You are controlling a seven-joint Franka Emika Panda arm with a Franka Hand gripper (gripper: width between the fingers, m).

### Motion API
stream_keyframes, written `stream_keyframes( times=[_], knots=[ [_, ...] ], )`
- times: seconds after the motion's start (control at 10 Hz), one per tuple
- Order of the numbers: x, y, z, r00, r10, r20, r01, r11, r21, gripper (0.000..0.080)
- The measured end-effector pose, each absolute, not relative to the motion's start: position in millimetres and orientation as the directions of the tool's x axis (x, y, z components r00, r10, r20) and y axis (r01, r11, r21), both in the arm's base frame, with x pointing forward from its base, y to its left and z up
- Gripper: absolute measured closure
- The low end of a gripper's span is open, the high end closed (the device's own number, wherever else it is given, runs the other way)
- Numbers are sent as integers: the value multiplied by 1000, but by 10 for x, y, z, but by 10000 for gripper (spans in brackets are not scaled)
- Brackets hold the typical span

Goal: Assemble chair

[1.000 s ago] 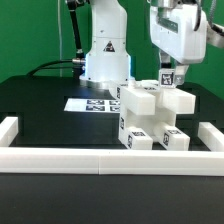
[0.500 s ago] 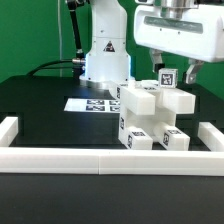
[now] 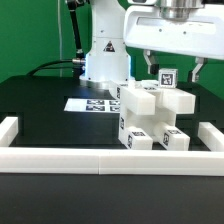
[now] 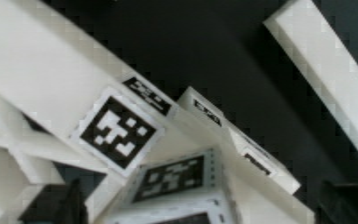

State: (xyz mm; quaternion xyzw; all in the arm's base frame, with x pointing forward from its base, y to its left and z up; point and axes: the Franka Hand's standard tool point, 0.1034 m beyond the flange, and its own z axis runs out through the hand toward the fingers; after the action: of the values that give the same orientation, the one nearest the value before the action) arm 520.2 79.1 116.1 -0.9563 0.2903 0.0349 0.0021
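Chair (image 3: 150, 118), a cluster of white tagged blocks, sits right of centre on the black table (image 3: 45, 95); the gripper (image 3: 174, 70) hovers above it, jaws spread wide, holding nothing.

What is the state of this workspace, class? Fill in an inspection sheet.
Surface: black table, low white border rail at front and sides.
Job's things: partly built white chair, tagged, toward the exterior view's right.
Clutter: nothing seen; only the marker board lies flat.
Grippers: gripper open, above the chair, holding nothing.
Cables: black cable beside the arm's base.
Surroundings: green backdrop.
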Motion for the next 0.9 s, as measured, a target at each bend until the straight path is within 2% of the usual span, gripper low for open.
stream_keyframes(
  times=[0.5,0.7,0.9],
  knots=[
    [5213,741,1165,974,-218,-68,-219,-976,-8,150],
    [5213,733,1162,978,-196,-68,-197,-980,-9,150],
    [5213,731,1161,978,-197,-68,-198,-980,-9,405]
  ],
)
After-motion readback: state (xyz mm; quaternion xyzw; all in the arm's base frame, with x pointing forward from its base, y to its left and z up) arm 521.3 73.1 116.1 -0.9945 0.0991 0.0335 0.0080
